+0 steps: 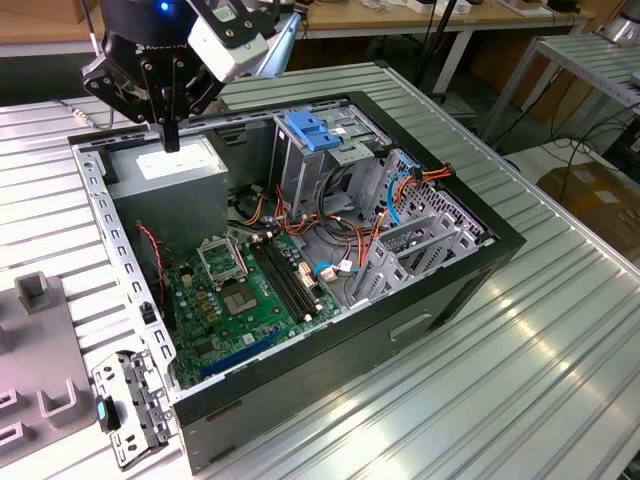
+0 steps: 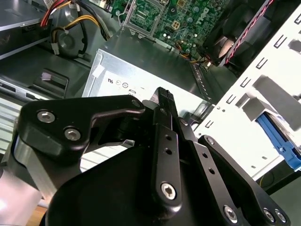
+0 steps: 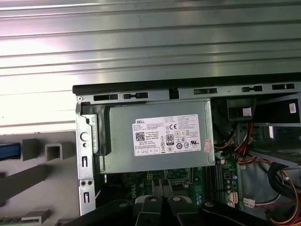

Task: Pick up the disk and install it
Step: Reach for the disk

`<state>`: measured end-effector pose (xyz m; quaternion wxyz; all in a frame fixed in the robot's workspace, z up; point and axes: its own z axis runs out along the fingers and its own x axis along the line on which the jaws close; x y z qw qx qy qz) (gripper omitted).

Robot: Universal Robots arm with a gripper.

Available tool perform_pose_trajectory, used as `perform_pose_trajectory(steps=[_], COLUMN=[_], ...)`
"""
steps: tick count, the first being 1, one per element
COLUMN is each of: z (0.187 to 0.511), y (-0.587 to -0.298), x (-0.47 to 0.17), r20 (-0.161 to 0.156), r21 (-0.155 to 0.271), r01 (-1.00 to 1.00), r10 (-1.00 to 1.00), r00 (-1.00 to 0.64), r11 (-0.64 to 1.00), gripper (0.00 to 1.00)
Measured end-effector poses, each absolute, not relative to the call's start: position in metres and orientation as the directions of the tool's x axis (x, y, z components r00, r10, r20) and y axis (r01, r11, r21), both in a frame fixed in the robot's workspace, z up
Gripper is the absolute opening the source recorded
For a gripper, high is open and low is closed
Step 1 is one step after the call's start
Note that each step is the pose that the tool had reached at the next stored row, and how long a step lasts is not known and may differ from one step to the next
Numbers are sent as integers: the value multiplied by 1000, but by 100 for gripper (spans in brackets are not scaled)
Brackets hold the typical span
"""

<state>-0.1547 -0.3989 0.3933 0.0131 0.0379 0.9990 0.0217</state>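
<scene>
Exterior view: closed claw point(image 1: 172, 140) above power supply point(image 1: 215, 168), white printed sticker point(image 1: 170, 164).

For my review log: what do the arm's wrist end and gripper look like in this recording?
The gripper is matte black, built of jointed link bars fastened with silver socket screws, seen close in the second wrist view. Its narrow fingers end in ribbed tips. A white boxy housing is mounted at the wrist, and a small blue light glows on the black wrist body.
</scene>
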Motion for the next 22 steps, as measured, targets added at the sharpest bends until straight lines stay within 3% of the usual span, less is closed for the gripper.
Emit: perform_pose_trajectory(steps=[22], z=[393], y=[-399], x=[-164], r20=[-24], r21=[44], r01=[75], r10=[76], r00=[-997], r11=[996], gripper=[11])
